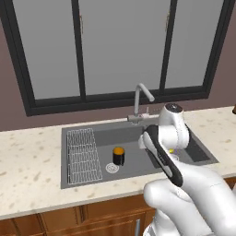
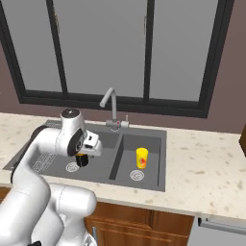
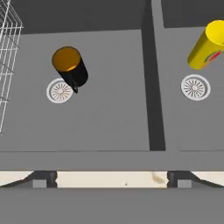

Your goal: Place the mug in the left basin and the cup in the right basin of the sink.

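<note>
Hand view put the two dark fingers [image 3: 112, 178] spread wide apart at the bottom, pinching nothing, hung above the front rim of the sink [image 3: 109, 159]. Ahead of them and to the left, the mug [image 3: 71, 66] stood upright in the left basin [image 3: 105, 118], touching its round drain [image 3: 60, 91], with the wire rack [image 3: 6, 57] further left. Ahead and to the right, past the divider, the cup [image 3: 208, 46] stood upright in the right basin [image 3: 197, 127] just beyond that basin's drain [image 3: 195, 87]. Both long axes ran vertical. From where I stood, both things looked already placed, so I judged the coming move to be a plain withdrawal upward, clear of the faucet [image 1: 140, 102] and the speckled counter [image 1: 27, 156].
</note>
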